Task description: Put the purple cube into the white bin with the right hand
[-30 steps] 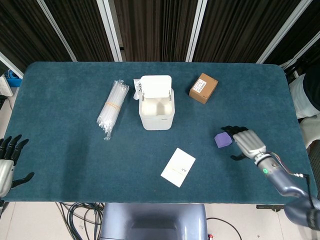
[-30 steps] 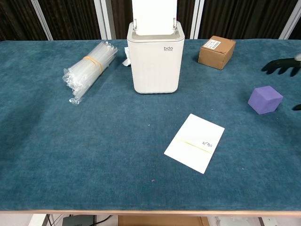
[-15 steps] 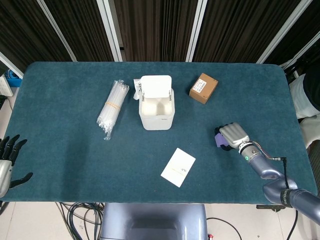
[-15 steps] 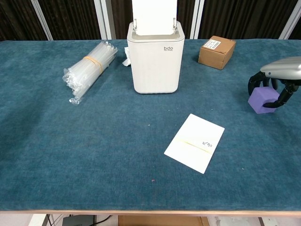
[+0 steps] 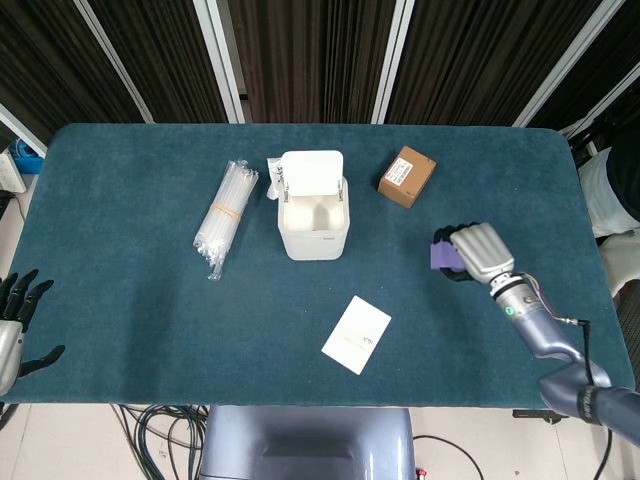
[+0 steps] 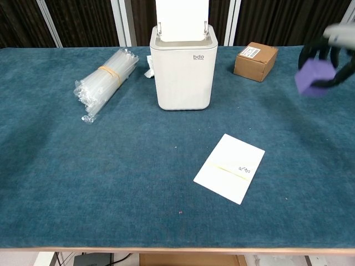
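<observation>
The right hand (image 5: 478,252) grasps the purple cube (image 5: 443,256), its dark fingers (image 6: 309,54) curled around the block from the right, and in the chest view the cube (image 6: 314,77) hangs clear of the blue surface (image 5: 130,300), somewhat blurred, at the far right of the scene. From the head view the cube shows only as a purple edge poking out on the left side of the hand. The white bin (image 5: 314,222) stands well apart to the left, near the middle of the far half of the surface, with its lid (image 5: 312,171) tipped upright at the back and the inside open to view. A small brown cardboard box (image 5: 406,176) lies between the bin and the hand, a little farther back. A bundle of clear plastic tubes (image 5: 226,214) banded around the middle lies to the left of the bin. A white card (image 5: 356,334) rests flat toward the near edge, in front of the bin and to its right. The left hand (image 5: 14,325) sits at the near left corner of the surface, released, fingers spread over it and holding nothing.
</observation>
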{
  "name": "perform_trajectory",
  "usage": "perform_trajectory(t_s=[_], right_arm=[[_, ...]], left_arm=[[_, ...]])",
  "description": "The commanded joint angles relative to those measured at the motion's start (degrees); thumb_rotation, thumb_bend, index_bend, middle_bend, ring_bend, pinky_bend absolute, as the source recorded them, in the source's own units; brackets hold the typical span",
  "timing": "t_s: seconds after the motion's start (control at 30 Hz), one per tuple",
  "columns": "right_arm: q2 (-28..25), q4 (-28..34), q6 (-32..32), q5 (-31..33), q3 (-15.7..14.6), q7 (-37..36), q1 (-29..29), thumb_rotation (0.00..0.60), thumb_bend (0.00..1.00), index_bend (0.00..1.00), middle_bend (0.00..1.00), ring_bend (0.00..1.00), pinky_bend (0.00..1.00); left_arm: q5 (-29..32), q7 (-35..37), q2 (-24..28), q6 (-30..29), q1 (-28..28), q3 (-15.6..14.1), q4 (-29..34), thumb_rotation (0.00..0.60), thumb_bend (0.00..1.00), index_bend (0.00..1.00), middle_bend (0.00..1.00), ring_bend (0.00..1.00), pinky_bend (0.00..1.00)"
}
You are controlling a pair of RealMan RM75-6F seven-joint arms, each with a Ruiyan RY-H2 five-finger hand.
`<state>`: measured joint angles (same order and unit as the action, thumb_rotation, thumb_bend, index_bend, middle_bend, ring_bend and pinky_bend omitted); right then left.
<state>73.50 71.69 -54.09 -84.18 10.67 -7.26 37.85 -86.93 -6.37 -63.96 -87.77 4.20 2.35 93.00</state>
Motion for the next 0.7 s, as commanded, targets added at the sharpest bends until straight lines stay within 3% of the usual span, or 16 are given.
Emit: perform_trajectory(t_s=[0.03, 0.13, 0.33, 0.5, 0.7], right_arm=[[-6.96, 9.83, -8.41, -3.14, 3.80, -4.67, -1.93, 0.600, 0.40, 0.49, 0.52, 0.50, 0.49], [-8.69, 12.85, -7.38, -3.05, 5.80, -3.89, 0.34, 0.600, 0.40, 0.49, 0.52, 0.50, 0.49], [-7.79, 13.94, 1.64, 2.96, 10.69, -0.87, 8.59, 0.600, 0.40, 0.49, 0.52, 0.50, 0.49], [-3.20, 9.15, 9.75, 8.67, 13.07, 4.10, 16.77, 0.600, 0.39, 0.49, 0.51, 0.49, 0.49], [2.34, 3.57, 16.66, 13.55, 13.61, 9.05, 24.31, 0.600, 0.38, 0.47, 0.48, 0.47, 0.49]], left_arm=[[-0.02, 0.11, 0.03, -0.01, -0.03, -0.01, 0.07, 0.600, 0.07, 0.20, 0.14, 0.00, 0.00], [-0.05, 0.22, 0.05, 0.00, -0.04, -0.04, 0.09, 0.600, 0.07, 0.20, 0.14, 0.00, 0.00], [-0.30, 0.67, 0.21, 0.01, -0.04, -0.13, 0.06, 0.600, 0.07, 0.20, 0.14, 0.00, 0.00], [-0.29, 0.86, 0.05, -0.15, -0.09, -0.04, 0.04, 0.600, 0.07, 0.20, 0.14, 0.00, 0.00], [-0.32, 1.07, 0.00, -0.15, -0.08, -0.03, 0.01, 0.600, 0.07, 0.20, 0.14, 0.00, 0.00]])
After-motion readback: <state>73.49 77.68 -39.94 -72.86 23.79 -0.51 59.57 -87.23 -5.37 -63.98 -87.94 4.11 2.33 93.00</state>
